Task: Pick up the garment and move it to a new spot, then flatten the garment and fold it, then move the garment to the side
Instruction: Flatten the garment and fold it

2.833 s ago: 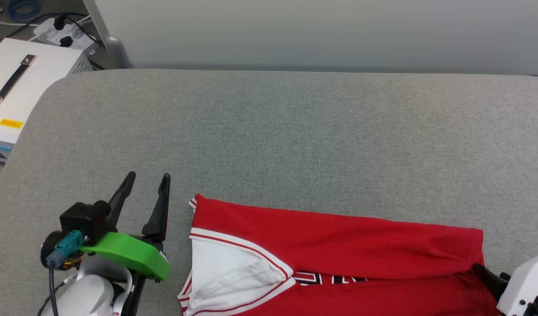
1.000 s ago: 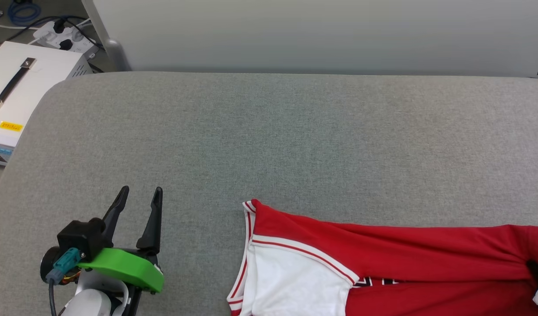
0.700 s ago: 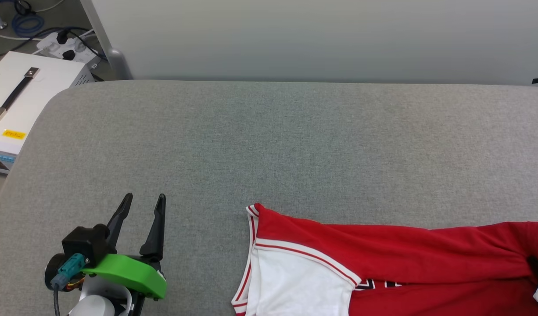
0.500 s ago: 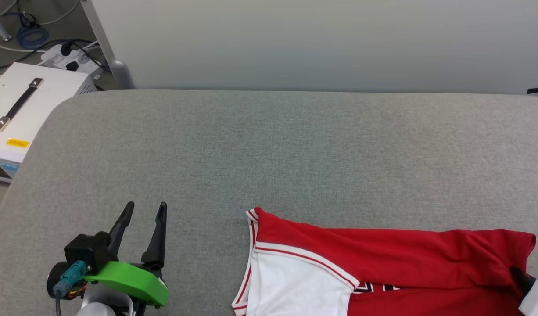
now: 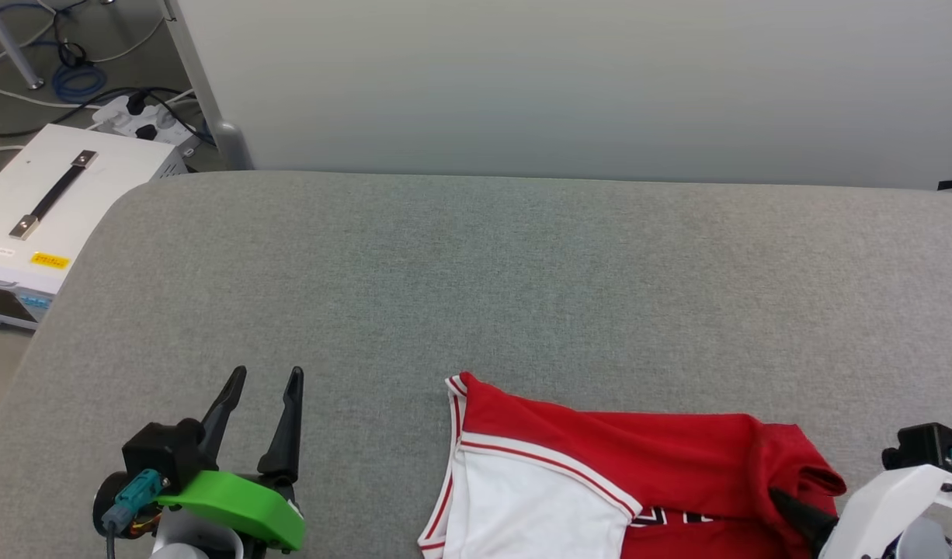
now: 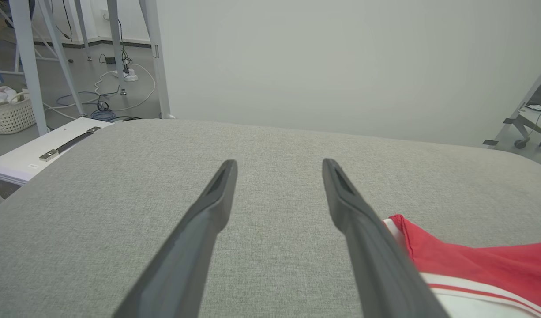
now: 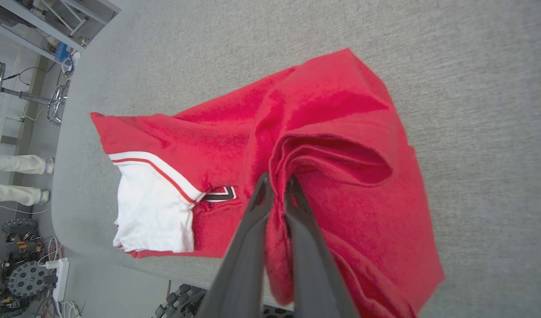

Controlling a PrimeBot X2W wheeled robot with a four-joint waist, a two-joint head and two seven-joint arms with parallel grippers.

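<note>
Two sets of jaws are in play; check each before you proceed. The right jaws are pinched narrow, with both fingers [image 7: 250,229] clamped on a raised fold of the shirt [image 5: 639,458] at its plain red end. The cloth puckers and stands up around the grip. The rest of the shirt lies on the grey surface [image 5: 476,272]. The left jaws stand wide and hold nothing, their fingers [image 6: 211,212] poised over bare surface.

From the right jaws the shirt runs toward the robot's left, along the near edge of the surface. Its long axis lies left to right across the head view. The white sleeve with striped trim forms the left end and points toward the left jaws, which sit near that end but apart from it. The bunched red end points right.

The right arm is the nearer one, being in contact. Treat any sideways pull as acting along the long axis, and expect the sleeve end to stay in place as the red end folds over toward it.
</note>
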